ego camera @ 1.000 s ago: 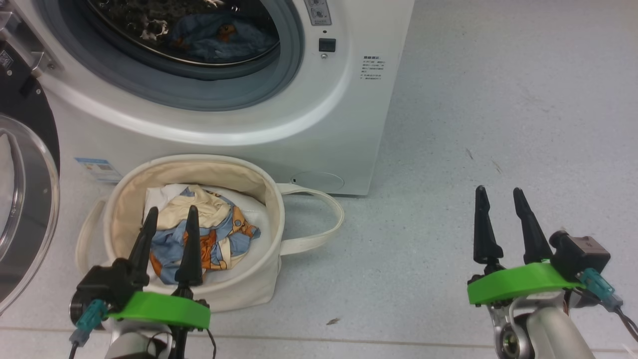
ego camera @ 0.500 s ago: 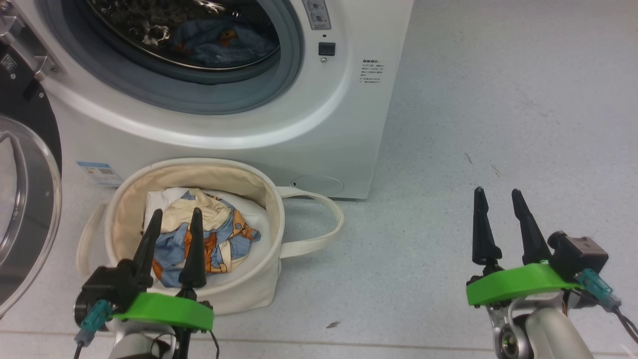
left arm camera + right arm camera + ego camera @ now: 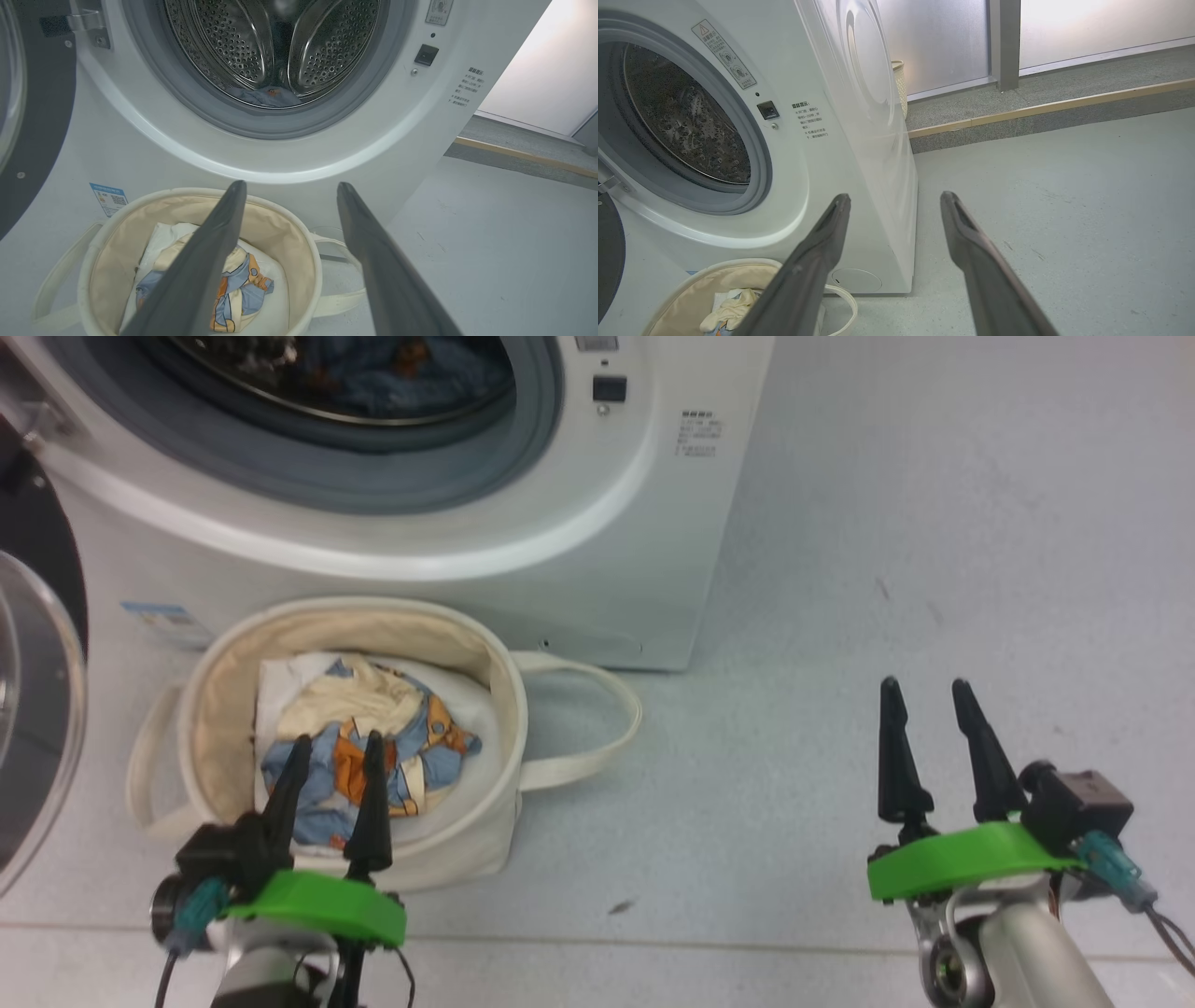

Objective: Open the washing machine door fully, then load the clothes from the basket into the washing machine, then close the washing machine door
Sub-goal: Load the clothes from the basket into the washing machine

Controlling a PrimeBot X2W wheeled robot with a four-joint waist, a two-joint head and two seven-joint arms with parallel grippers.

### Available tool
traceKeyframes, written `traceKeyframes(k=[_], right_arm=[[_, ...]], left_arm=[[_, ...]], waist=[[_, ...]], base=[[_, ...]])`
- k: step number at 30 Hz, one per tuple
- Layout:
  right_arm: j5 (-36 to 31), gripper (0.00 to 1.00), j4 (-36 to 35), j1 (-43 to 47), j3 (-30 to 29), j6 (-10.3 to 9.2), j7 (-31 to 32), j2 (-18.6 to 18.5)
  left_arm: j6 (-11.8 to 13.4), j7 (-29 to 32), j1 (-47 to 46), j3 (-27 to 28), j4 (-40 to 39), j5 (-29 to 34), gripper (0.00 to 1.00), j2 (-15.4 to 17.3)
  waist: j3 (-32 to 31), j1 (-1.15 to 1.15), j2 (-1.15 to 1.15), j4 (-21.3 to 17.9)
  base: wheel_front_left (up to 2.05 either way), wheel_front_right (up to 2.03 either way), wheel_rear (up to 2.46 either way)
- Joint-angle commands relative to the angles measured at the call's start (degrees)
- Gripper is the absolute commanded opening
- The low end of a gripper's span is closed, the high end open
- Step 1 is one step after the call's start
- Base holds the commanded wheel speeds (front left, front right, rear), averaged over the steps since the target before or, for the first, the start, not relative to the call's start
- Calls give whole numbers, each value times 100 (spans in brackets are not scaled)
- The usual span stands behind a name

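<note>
The white washing machine (image 3: 579, 551) (image 3: 154, 149) (image 3: 840, 177) stands with its drum open. Its door (image 3: 33, 709) (image 3: 32, 130) is swung out to the left. A blue printed garment (image 3: 411, 364) (image 3: 261, 95) lies in the drum. The cream basket (image 3: 485, 672) (image 3: 299, 247) (image 3: 686, 298) sits on the floor before the machine, holding blue, orange and cream clothes (image 3: 373, 756) (image 3: 238, 284) on a white bundle. My left gripper (image 3: 336, 751) (image 3: 287, 191) hangs open above the basket's near side, empty. My right gripper (image 3: 920, 695) (image 3: 896, 200) is open over bare floor to the right.
Grey floor (image 3: 934, 523) spreads to the right of the machine. A raised grey step with a yellow edge strip (image 3: 1041, 109) and frosted wall panels (image 3: 934, 42) lie beyond. The basket's loop handle (image 3: 597, 747) sticks out to the right.
The head view has shifted, so machine and basket sit higher in frame. My left gripper has lowered slightly toward the basket. Both grippers stay open.
</note>
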Motion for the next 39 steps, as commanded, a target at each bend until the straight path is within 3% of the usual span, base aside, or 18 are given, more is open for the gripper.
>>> traceKeyframes(k=[1,6,15,22,30,37,39], right_arm=[[-60,100,-217,-221,143,0,-70,13],[-145,100,-312,-419,246,0,-70,13],[-328,100,-468,-858,174,0,-70,13],[-423,100,-634,-1190,193,0,-70,13],[-421,100,-716,-1310,158,0,-70,13],[-407,100,-781,-1400,149,0,-70,13],[-404,100,-807,-1428,141,0,-70,13]], left_arm=[[44,-27,-307,117,-57,42,100,102],[166,-27,-980,99,1265,28,100,102],[140,-27,-2628,147,3346,387,100,187],[416,-25,-3929,-95,4785,695,100,435],[762,625,-4672,-238,5188,842,100,784],[892,1213,-5126,-299,5243,833,100,909],[1032,1365,-5291,-304,5250,822,100,966]], waist=[[210,0,0,-19],[856,0,0,-84],[2115,0,0,-156],[2878,0,0,-280],[3371,0,0,-445],[3786,0,0,-519],[3938,0,0,-534]], base=[[0,0,0],[0,0,0],[0,0,0],[0,0,0],[0,0,0],[0,0,0],[0,0,0]])
